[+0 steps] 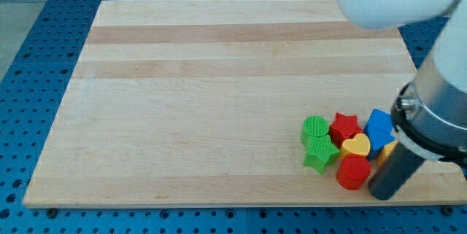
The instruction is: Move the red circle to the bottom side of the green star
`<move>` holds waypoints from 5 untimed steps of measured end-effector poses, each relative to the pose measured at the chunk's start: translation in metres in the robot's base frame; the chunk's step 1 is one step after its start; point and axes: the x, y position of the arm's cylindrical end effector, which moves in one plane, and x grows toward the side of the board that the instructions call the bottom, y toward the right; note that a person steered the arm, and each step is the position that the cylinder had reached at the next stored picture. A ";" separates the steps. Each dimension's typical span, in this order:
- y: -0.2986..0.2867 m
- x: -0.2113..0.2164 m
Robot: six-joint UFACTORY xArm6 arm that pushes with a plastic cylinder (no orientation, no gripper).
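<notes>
The red circle point(353, 172) lies near the board's bottom right, just right of and slightly below the green star point(319, 153). My tip point(381, 192) is the lower end of the dark rod, right beside the red circle's right edge, close to or touching it. The blocks sit in one tight cluster.
A green circle point(315, 129) sits above the green star. A red star point(345, 127), a yellow heart point(357, 146) and a blue block point(379, 127) lie to the right. A yellow block point(388, 149) shows partly behind the rod. The wooden board point(219, 81) ends just below the cluster.
</notes>
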 end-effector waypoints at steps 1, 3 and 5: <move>-0.024 -0.008; -0.078 -0.018; -0.133 -0.057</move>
